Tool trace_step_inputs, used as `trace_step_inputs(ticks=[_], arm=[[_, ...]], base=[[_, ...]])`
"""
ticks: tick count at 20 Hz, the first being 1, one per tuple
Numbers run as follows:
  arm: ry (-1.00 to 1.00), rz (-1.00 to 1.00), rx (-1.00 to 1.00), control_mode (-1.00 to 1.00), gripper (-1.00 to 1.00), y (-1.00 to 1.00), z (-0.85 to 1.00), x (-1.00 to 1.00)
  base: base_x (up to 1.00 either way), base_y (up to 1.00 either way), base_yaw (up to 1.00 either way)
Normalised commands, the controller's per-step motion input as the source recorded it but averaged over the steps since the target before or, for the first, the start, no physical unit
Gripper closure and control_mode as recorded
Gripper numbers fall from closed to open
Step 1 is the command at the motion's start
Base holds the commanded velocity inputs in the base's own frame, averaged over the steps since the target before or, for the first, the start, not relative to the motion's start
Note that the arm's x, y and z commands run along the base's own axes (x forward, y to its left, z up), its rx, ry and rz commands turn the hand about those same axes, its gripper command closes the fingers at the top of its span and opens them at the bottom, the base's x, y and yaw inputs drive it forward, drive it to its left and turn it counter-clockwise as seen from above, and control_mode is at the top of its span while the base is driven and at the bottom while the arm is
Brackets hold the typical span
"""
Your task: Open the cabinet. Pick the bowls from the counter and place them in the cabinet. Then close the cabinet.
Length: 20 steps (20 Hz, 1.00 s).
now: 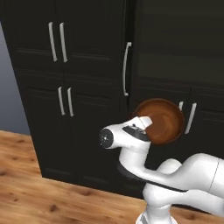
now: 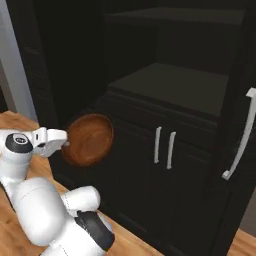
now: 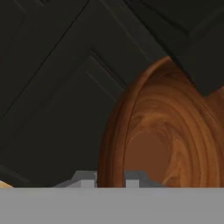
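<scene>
We found the gripper (image 1: 146, 124) clamped on the rim of the reddish-brown wooden bowl (image 1: 161, 120), its two fingers pinching the wall between them, one inside and one outside, as the hand view showed at its lower edge (image 3: 110, 178); the bowl (image 3: 166, 135) was tipped on its side, its hollow facing back toward the cameras, and it was carried in the air with nothing under it; it hung in front of the black cabinet (image 1: 175, 52), level with the top of the lower doors (image 2: 165, 165) and below the dark inner shelf (image 2: 175, 85); from the right base view the bowl (image 2: 89, 139) sat left of the two short white handles (image 2: 164, 147) of those lower doors; the tall cabinet door (image 2: 240, 150) stood open at the right edge of that view, its long white bar handle (image 2: 241, 135) turned outward; in the left base view another long handle (image 1: 126, 68) ran down beside the open compartment; a wooden floor (image 1: 26, 183) lay at the foot of the units.
</scene>
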Motion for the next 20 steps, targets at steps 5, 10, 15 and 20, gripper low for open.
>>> trace_step_inputs(ticks=[5,10,15,20], arm=[[0.00,0.00,0.00,1.00,1.00,0.00,0.00,0.00],[0.00,0.00,0.00,1.00,1.00,0.00,0.00,0.00],[0.00,0.00,0.00,1.00,1.00,0.00,0.00,0.00],[0.00,0.00,0.00,1.00,1.00,0.00,0.00,0.00]], base=[[-0.71,-0.34,0.03],[-0.13,-0.17,0.01],[-0.07,-0.28,-0.07],[-0.14,-0.19,-0.20]])
